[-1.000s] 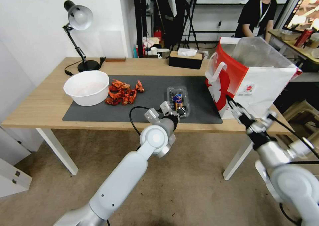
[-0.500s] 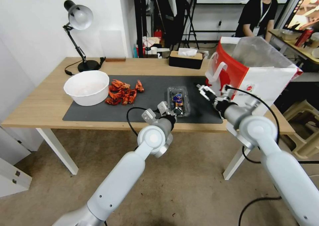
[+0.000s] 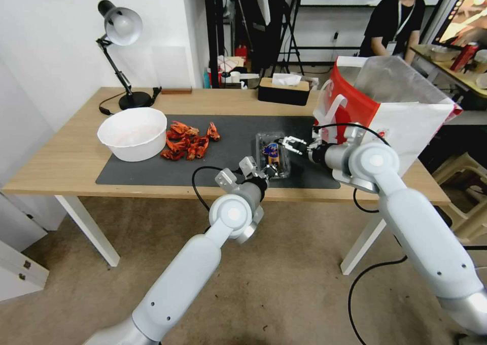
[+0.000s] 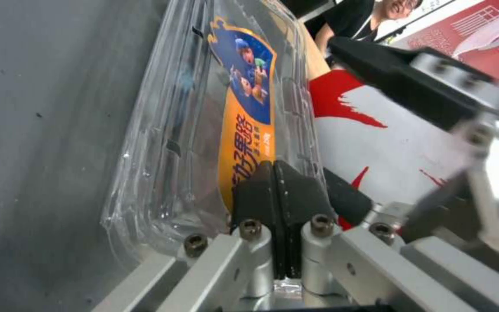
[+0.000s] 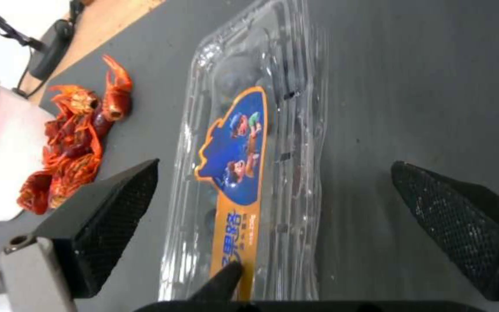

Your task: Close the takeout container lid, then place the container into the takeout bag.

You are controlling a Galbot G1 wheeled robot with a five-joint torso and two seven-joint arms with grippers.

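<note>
Clear takeout container (image 3: 273, 154), lid (image 5: 244, 147) down, bearing blue-orange label.

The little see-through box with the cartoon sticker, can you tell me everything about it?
The small clear plastic clamshell box lies flat on the dark grey mat, lid down. A long orange-and-blue cartoon label runs along its top, and dark berries show dimly through the ribbed plastic. The left gripper, fingers shut, presses on the label at the near end. The right gripper hovers open at its far right side, one black pad on each side.
</note>
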